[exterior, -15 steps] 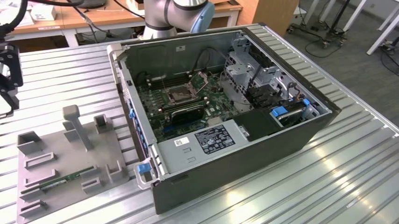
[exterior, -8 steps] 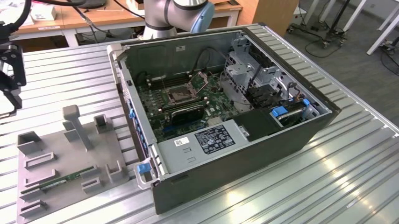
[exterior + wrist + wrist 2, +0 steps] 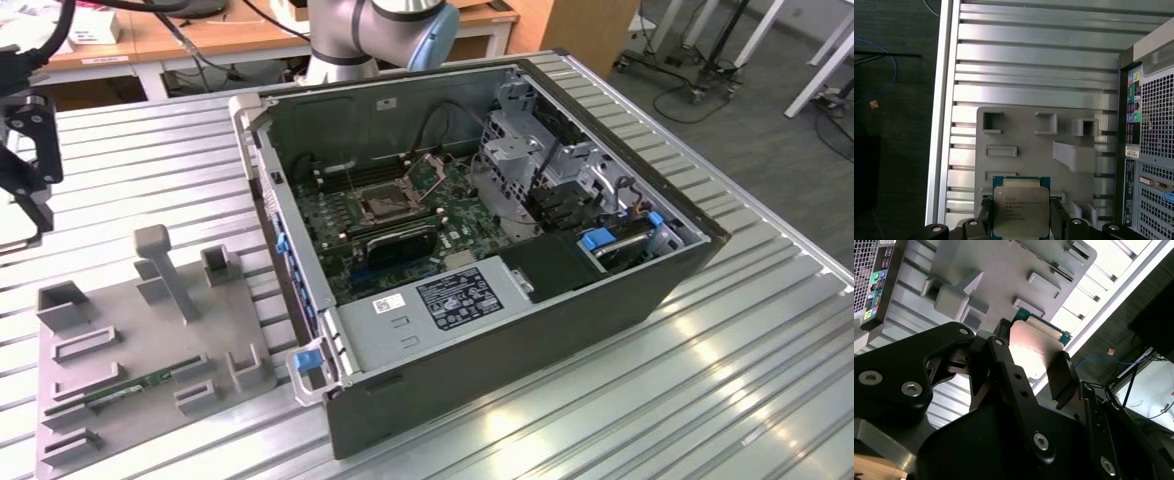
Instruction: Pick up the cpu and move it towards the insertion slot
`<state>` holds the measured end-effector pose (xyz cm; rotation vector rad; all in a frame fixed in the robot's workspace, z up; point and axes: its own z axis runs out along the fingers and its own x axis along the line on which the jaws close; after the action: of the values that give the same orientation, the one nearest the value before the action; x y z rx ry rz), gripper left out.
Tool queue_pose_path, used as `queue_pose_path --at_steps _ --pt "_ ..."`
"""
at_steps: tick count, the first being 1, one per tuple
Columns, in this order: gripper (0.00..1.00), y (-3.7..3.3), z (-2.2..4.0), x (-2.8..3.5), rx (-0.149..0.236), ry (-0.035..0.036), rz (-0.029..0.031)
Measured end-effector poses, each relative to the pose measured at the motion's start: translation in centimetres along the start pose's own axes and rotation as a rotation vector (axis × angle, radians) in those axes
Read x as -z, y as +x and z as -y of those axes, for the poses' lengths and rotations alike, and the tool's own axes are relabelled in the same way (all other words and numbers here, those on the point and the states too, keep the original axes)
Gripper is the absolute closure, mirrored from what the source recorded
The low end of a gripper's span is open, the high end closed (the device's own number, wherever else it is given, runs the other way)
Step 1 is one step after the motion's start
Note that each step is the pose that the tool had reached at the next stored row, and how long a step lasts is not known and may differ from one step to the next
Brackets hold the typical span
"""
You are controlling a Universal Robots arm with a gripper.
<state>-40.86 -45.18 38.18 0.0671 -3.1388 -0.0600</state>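
Gripping the cpu (image 3: 1020, 210) by two opposite edges, the claw (image 3: 1031, 352) is hanging over the grey fixture plate (image 3: 1019, 135). Its black fingers (image 3: 1056, 217) are pressing on the chip's sides, and the silver top is facing the camera in the first wrist view. The chip is looking lifted clear of the plate's holders, though how far I cannot tell.

In the exterior view the claw is sitting at the far left edge, well apart from the open computer case (image 3: 641, 290) lying on the slatted desk (image 3: 747, 390). The insertion slot (image 3: 380, 205) is lying deep inside that case on the green board. Black cables (image 3: 434, 125) are looping just beyond it, and the case's near wall is standing between it and the claw.

The hold is looking like the weak point. Only thin edges are being pinched, so a jolt or a fast swing could be twisting the chip between the pads or letting it slide out onto the plate or between the slats.

The case wall is posing a second hazard, since an arm travelling too low would be striking it with the chip or the fingers. Inside, the bracket and cables are crowding the socket. A chip arriving tilted or rotated could be catching the frame or bearing unevenly on the contacts. Whether the bracket is standing fully open I cannot tell.
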Motion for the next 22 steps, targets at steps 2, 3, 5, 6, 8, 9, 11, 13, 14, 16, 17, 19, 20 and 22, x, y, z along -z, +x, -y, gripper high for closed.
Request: queue_pose_path --at_steps 2,3,5,6,8,9,11,13,14,16,17,19,20,22 --pt "0.45 -0.16 0.01 0.0 0.0 0.0 -0.0001" --pt "0.45 -0.21 0.01 0.01 0.0 0.0001 -0.0001" --pt "0.45 -0.31 0.01 0.0 0.0 0.0001 -0.0001" --pt "0.45 -0.36 0.01 0.0 0.0 0.0 0.0" --pt "0.45 -0.46 0.02 0.0 0.0 0.0 -0.0001" --pt "0.45 -0.51 0.02 0.0 0.0 0.0 0.0" --pt "0.45 -0.61 0.02 0.01 0.0 0.0001 -0.0001" --pt "0.45 -0.71 0.03 0.0 0.0 0.0 -0.0001" --pt "0.45 -0.76 0.03 0.0 0.0 0.0 0.0" --pt "0.45 -0.85 0.03 0.01 0.0 0.0 -0.0001" --pt "0.45 -0.9 0.04 0.0 0.0 0.0 -0.0001" --pt "0.45 -0.99 0.04 0.01 0.0 0.0001 -0.0001" --pt "0.45 -1.04 0.04 0.01 0.0 0.0 0.0" --pt "0.45 -1.14 0.05 0.01 0.0 0.0001 -0.0001"
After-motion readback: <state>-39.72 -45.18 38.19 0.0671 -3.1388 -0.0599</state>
